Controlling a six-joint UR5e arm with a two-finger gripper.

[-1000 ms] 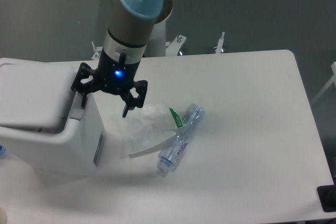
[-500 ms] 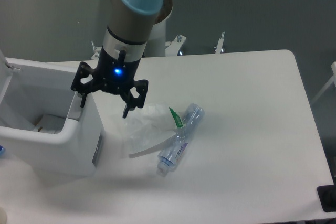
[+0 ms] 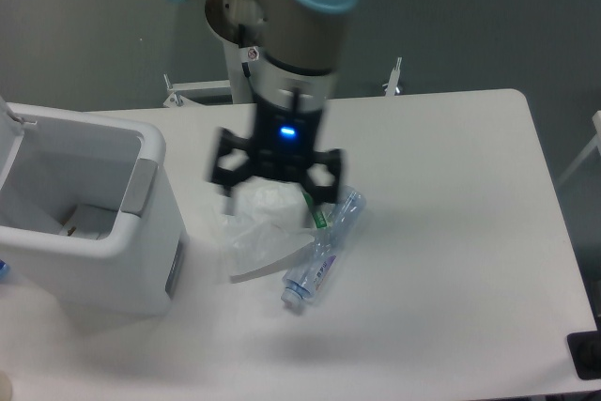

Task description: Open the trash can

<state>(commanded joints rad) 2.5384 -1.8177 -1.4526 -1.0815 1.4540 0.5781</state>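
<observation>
The white trash can (image 3: 113,260) stands at the table's left with its lid swung up out of the way at the far left edge. Its inside shows, and the grey push tab (image 3: 139,185) sits on its right rim. My gripper (image 3: 275,196) hangs open to the right of the can, clear of it, with its fingers spread over the clear plastic bag (image 3: 266,230). Nothing is between the fingers. The image of the gripper is blurred by motion.
A crumpled clear plastic bottle (image 3: 325,249) with a green scrap lies beside the bag, right of the gripper. The robot's base and metal brackets (image 3: 394,77) stand at the table's far edge. A dark object (image 3: 587,354) sits at the bottom right corner.
The lid went from shut to swung open. My gripper then left the can's right rim and moved right, over the plastic bag.
</observation>
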